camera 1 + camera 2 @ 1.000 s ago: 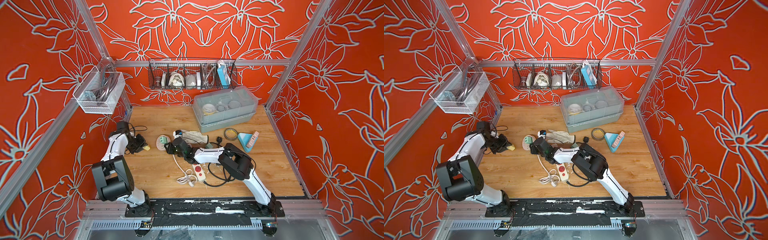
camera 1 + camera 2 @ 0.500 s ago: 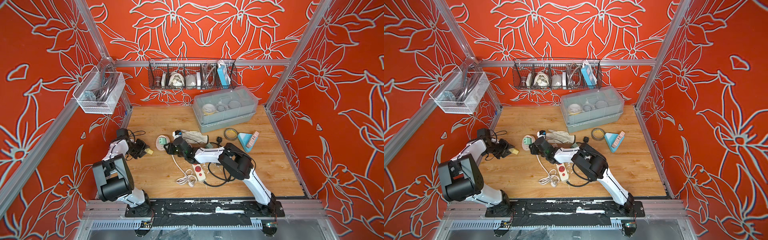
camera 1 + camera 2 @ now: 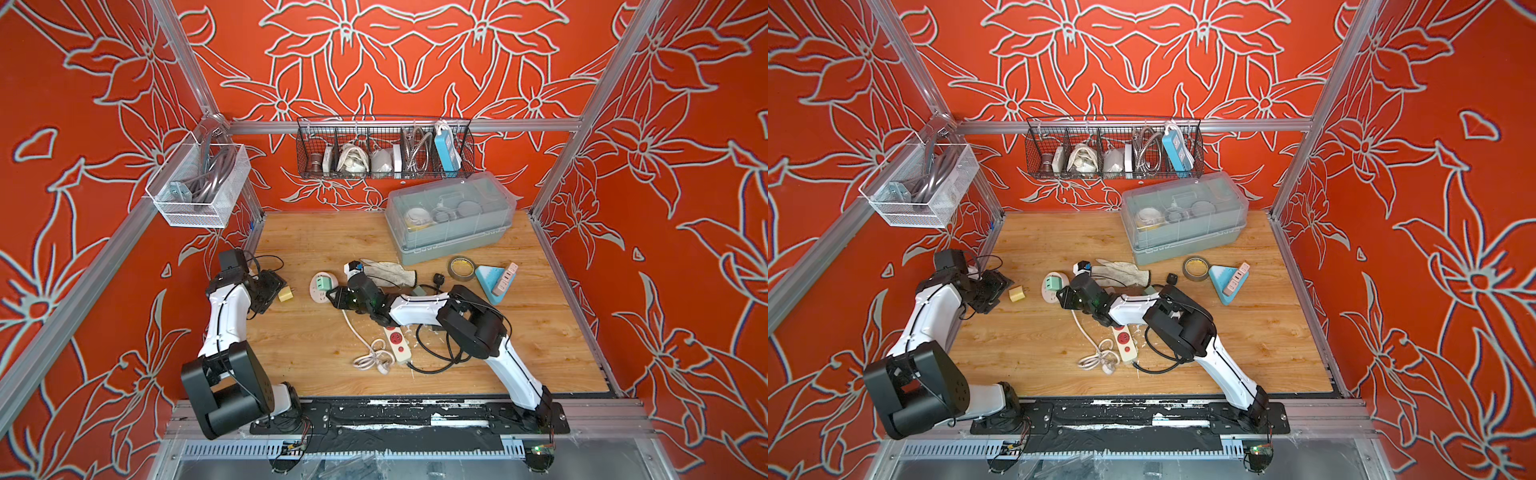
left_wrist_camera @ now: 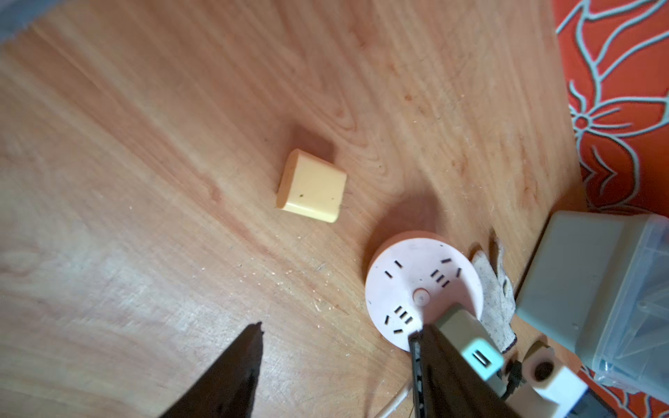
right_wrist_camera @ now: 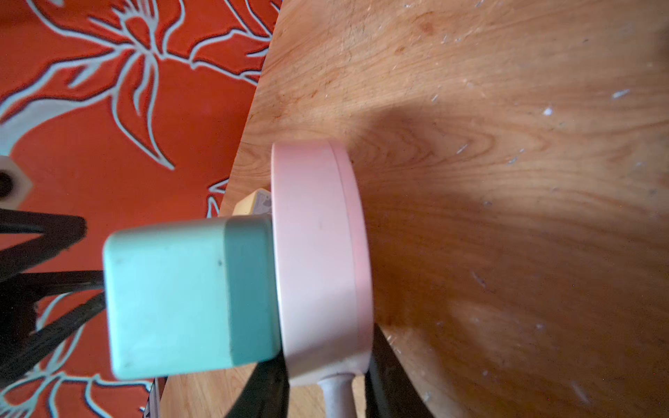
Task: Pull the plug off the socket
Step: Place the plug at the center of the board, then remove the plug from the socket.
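A round pale socket (image 3: 318, 293) (image 3: 1050, 293) lies left of centre on the wooden table, with a green plug (image 3: 324, 284) (image 3: 1053, 283) (image 5: 181, 300) seated in it. My right gripper (image 3: 336, 297) (image 5: 325, 376) is shut on the socket's rim (image 5: 318, 253), where its white cord leaves. A yellow plug (image 3: 285, 294) (image 3: 1016, 293) (image 4: 313, 186) lies loose on the table to the socket's left. Just left of it, my left gripper (image 3: 274, 289) (image 4: 336, 331) is open with nothing between its fingers. The left wrist view also shows the socket (image 4: 416, 286).
A white glove (image 3: 388, 272) lies behind the socket, a red-and-white power strip (image 3: 398, 343) with coiled white cord and a black cable in front. A tape roll (image 3: 461, 268), a blue triangular strip (image 3: 492, 280) and a grey lidded box (image 3: 451, 220) stand at the right back. Wire baskets hang on the walls.
My left gripper has opened and let go of the yellow plug, which now lies on the table. The right gripper has stayed shut on the socket.
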Robot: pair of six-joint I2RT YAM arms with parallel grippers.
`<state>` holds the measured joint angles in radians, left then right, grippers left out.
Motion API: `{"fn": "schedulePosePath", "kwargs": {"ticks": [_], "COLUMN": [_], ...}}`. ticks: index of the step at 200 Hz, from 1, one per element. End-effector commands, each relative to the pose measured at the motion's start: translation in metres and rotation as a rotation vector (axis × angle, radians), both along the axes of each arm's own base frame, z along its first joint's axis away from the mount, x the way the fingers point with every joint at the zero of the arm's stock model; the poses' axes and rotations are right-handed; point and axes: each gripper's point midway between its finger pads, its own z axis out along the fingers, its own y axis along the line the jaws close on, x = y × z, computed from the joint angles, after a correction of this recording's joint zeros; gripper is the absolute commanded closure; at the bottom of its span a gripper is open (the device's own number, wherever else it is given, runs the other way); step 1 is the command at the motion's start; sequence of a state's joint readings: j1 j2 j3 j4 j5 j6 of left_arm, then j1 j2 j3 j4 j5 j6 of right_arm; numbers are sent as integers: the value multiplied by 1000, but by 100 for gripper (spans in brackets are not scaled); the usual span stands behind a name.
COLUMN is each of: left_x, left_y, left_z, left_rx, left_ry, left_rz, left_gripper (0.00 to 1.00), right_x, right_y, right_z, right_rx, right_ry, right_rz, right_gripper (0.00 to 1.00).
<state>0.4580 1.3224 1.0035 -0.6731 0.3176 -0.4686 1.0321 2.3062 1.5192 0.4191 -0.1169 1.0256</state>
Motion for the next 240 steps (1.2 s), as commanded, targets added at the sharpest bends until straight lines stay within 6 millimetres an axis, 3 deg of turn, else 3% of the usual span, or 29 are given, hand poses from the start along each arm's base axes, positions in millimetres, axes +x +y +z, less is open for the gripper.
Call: {"fn": "schedulePosePath", "kwargs": {"ticks": [1,40,85,115,191,240], "left_x": [1,14,19,19,35,30], "left_y": [-30,-87,-112,-121,-120,-124], "left_z": [7,0,-13,-22,-25,-37], "left_rx": [56,29,9,-16,-27,-73], "left_ry": [12,27,67,83,104,160], "left_rz": [-156,-388,-507,-549,-557,-547], "left_gripper": [33,38,38,38,54,64], "right_x": [-2,-4,-5,-6,-10,-11], "right_y": [5,7,6,7,10,10], "right_z": [15,11,8,5,2,2], "right_rx": [36,36,22,21,39,45], "right_ry": [17,44,48,53,69,66], "right_rz": [17,24,24,31,52,62], "right_gripper": [100,100,100,100,100,98]}}
